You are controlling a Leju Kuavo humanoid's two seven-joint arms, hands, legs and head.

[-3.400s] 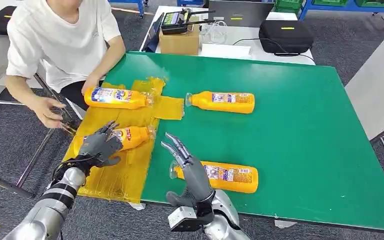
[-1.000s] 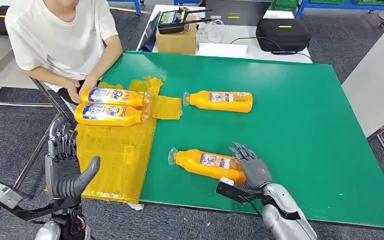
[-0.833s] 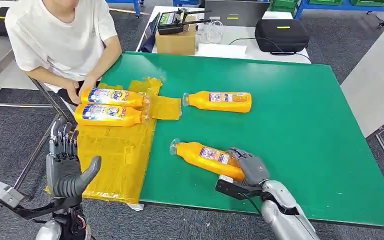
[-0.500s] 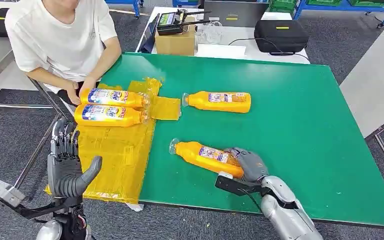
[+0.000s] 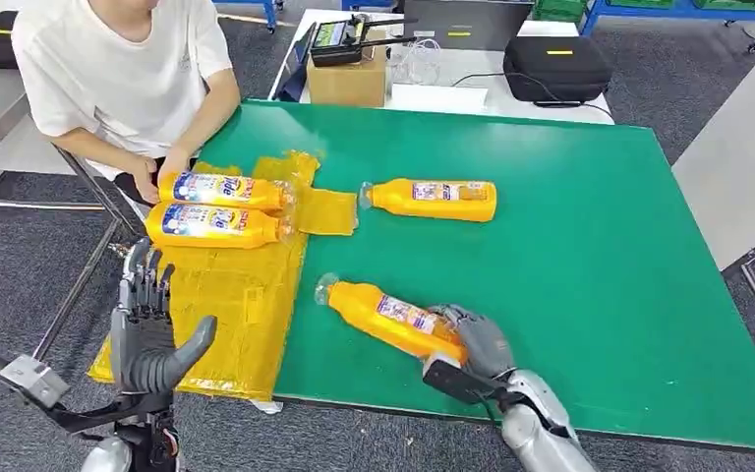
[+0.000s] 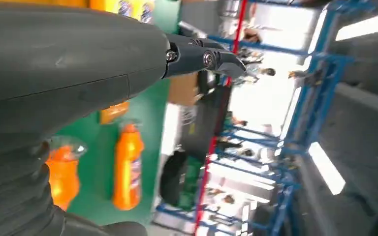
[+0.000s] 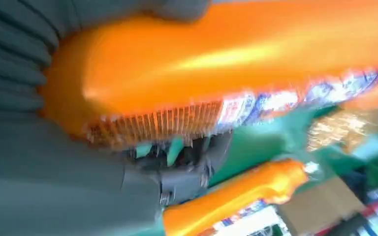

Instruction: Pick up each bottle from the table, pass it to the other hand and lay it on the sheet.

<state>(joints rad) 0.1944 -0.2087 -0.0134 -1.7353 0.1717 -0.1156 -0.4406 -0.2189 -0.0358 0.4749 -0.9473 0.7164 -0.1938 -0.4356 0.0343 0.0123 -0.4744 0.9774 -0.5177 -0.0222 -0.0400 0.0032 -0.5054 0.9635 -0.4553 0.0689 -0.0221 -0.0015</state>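
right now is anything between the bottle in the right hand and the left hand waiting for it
Nothing visible. The right hand grips the base of the bottle, whose cap points toward the sheet. The left hand is raised, fingers apart, off the table's near-left edge. Two bottles lie at the sheet's far end.

The left hand (image 5: 152,329) is dark grey, with slim jointed fingers of darker metal and a thick, smooth grey thumb. A black bracket carrying a small silver-grey box sticks out at its wrist, above a silver arm. In the left wrist view a grey ribbed cover meets the smooth grey shell, and small screws mark the dark fingers (image 6: 202,56). The right hand (image 5: 472,339) is the same dark grey, with a black block at its wrist and a rounded silver forearm.
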